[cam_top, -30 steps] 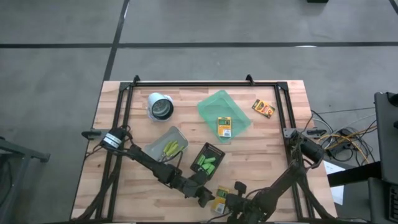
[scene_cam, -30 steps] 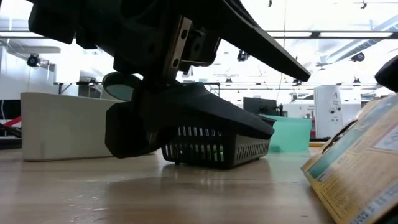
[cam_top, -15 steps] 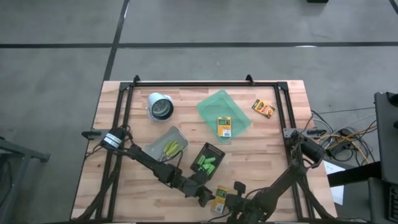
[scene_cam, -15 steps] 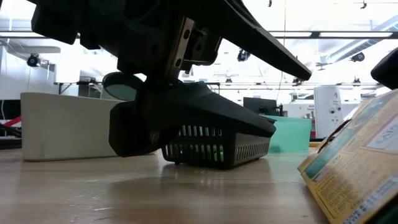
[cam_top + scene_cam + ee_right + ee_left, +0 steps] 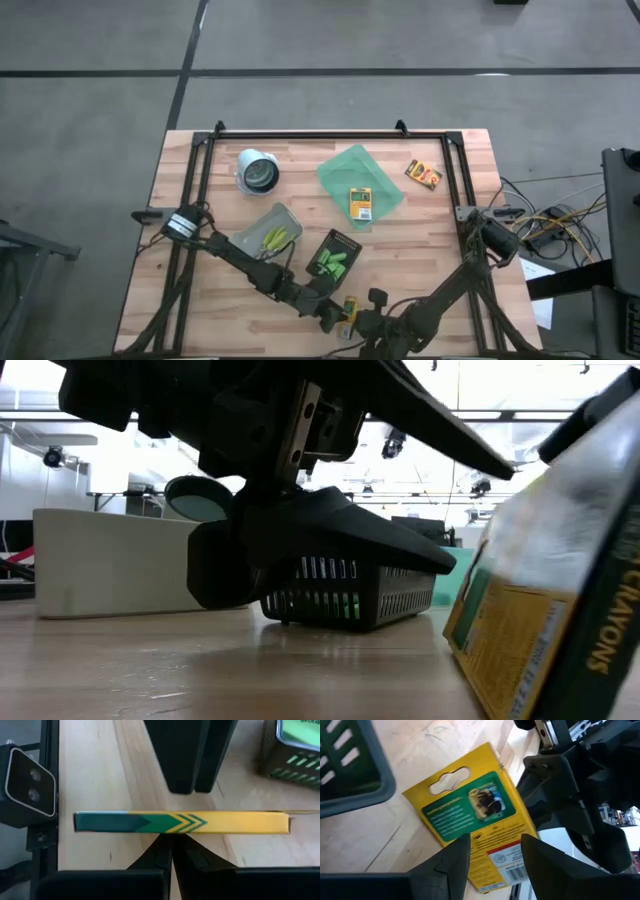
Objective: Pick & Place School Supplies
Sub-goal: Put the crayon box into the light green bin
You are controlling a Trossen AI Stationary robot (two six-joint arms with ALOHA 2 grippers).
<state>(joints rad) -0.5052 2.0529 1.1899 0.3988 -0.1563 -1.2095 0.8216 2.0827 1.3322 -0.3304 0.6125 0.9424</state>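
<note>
Presently, high view: wooden tabletop (image 5: 200, 300) carrying a white cup (image 5: 258, 171), a clear bin (image 5: 266, 237) with scissor-like tools, a black square box (image 5: 335, 260) of green marker sticks, a translucent green tray (image 5: 345, 170) with one crayon box (image 5: 360, 203) on it, and a second crayon box (image 5: 423, 174) lying loose near the far right corner. Both arms meet at the near edge; a third crayon box (image 5: 349, 312) shows between them as a thin yellow sliver where a second earlier it lay broad and flat.

Low view: third crayon box (image 5: 540, 600) stands steeply tilted and fills the right of the picture, far larger than half a second ago. Judgement: it is being tipped up and raised off the wood, so the pick is under way and the placing remains. Left hand (image 5: 300, 545) hangs low before the black box.

Left wrist view: left hand (image 5: 495, 852) stands wide, fingers either side of the box's printed face, holding nothing.

Right wrist view: right hand (image 5: 172, 851) is closed tight on the box's thin edge (image 5: 182, 822).

Hidden: the contact point in the high view, under the arms; the box's lower edge in the low view, cut off.
</note>
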